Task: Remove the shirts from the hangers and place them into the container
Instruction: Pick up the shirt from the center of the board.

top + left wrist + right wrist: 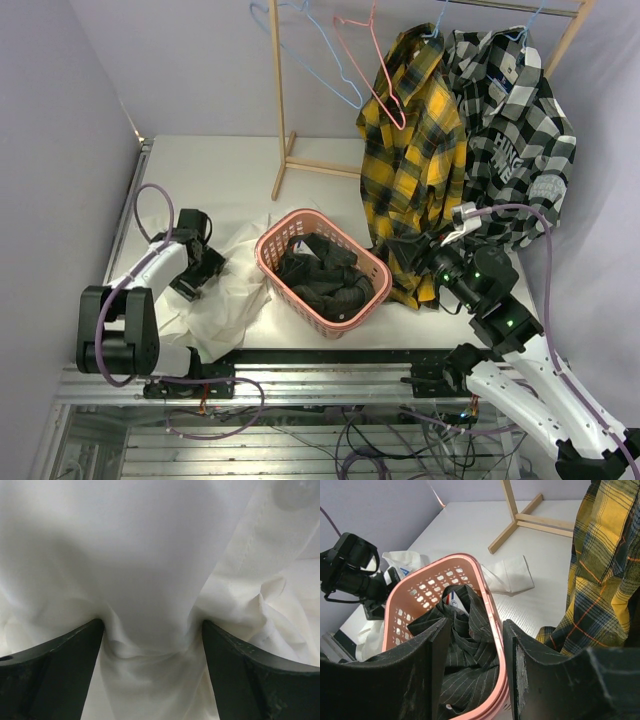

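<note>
The salmon-pink container (268,262) (487,595) stands mid-table with the dark pinstriped shirt (325,275) (470,650) crumpled inside. A white shirt (225,300) (150,555) lies rumpled on the table to its left. My left gripper (203,272) (152,622) presses down into it, open wide, with a fold of white cloth bulging between the fingers. My right gripper (408,250) (476,622) hovers open by the container's right rim, holding nothing, beside the hem of the yellow plaid shirt (410,150) (605,565). That shirt and the checked shirt (510,130) hang on light blue hangers (437,20).
A wooden rack (282,100) stands at the back, and its foot (520,517) rests on the table. One bare light blue hanger (300,40) and a pink one (365,60) hang from it. Part of the white shirt (512,575) lies behind the container.
</note>
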### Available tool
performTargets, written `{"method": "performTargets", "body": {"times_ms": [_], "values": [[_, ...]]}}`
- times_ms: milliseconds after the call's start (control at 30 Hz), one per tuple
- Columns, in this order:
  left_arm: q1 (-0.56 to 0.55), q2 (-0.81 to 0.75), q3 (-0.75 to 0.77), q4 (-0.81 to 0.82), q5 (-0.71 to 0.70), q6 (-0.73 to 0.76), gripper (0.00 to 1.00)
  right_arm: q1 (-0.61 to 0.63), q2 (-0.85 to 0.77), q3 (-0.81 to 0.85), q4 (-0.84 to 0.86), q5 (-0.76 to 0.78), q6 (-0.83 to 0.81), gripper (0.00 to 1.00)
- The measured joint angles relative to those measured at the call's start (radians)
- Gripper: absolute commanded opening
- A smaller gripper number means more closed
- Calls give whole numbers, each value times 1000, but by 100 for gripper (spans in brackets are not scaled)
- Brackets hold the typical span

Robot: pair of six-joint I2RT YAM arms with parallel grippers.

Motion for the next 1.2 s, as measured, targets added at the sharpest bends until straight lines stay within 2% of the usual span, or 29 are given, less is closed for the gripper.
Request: {"method": "performTargets", "body": {"times_ms": [67, 200, 300, 433, 533, 633, 833, 933, 1200], "values": [[0, 29, 0, 23, 12, 10, 81, 0, 0, 0, -4, 1, -1, 46], [2, 80, 0, 58, 47, 42, 37, 0, -11, 0, -20, 10, -3, 46], [10, 83, -5, 108, 98, 70, 28, 0, -23, 0, -29, 23, -5, 46], [16, 86, -13, 185, 164, 94, 22, 0, -31, 0, -33, 34, -6, 46], [23, 80, -13, 213, 192, 120, 9, 0, -31, 1, -39, 40, -6, 46], [48, 34, -15, 236, 230, 156, 7, 0, -31, 1, -40, 45, -6, 46], [105, -237, -6, 312, 274, 214, 7, 0, -40, 1, -45, 53, -6, 46], [106, -296, 92, 308, 287, 255, 7, 0, -43, 1, -45, 53, -6, 46], [106, -299, 426, 241, 333, 374, 7, 0, -41, 1, -43, 52, -1, 46]]}}
